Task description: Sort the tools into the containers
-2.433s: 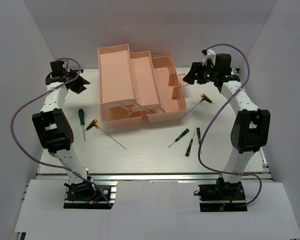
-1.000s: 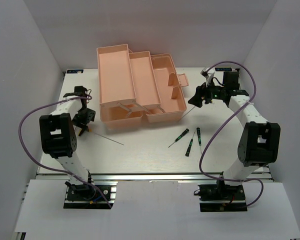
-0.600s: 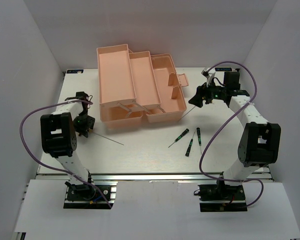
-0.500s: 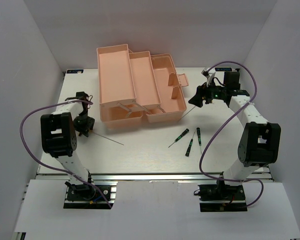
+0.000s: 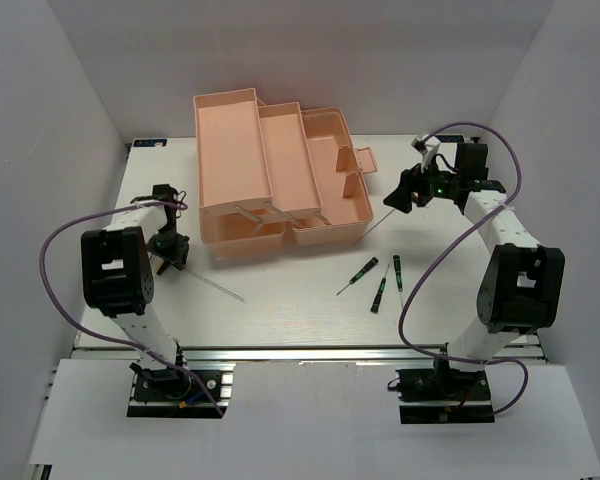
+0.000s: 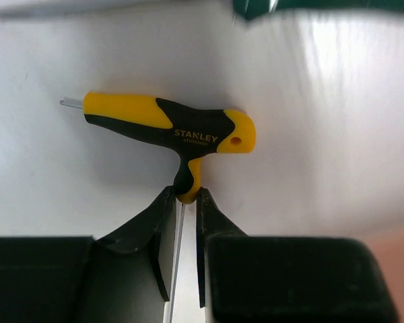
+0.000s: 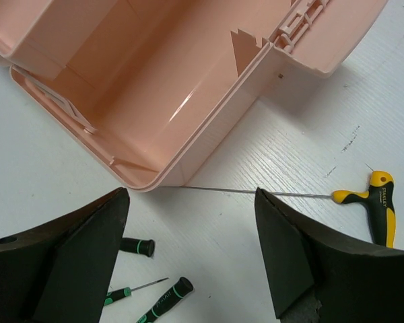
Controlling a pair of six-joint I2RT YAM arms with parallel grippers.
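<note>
The salmon-pink toolbox (image 5: 270, 170) stands open at the back middle, its trays fanned out. My left gripper (image 6: 185, 196) is shut on the neck of a yellow-and-black T-handle rod (image 6: 168, 121), and its thin shaft (image 5: 218, 286) trails toward the front. My right gripper (image 7: 192, 195) is open and empty, hovering above a second yellow-handled rod (image 7: 374, 198) that lies beside the toolbox corner (image 7: 155, 182). Three small green-and-black screwdrivers (image 5: 378, 280) lie on the table in front of the box. The larger green screwdriver is hidden, apart from a blurred green shape (image 6: 256, 5).
The white table (image 5: 300, 320) is enclosed by white walls at the left, right and back. The toolbox's bottom compartment (image 7: 168, 81) is open below the right wrist. Purple cables (image 5: 55, 240) loop beside both arms.
My left gripper came down onto the yellow-handled rod at the left and shut on it, and the shaft shifted slightly. My right gripper moved a little to the right and toward the front.
</note>
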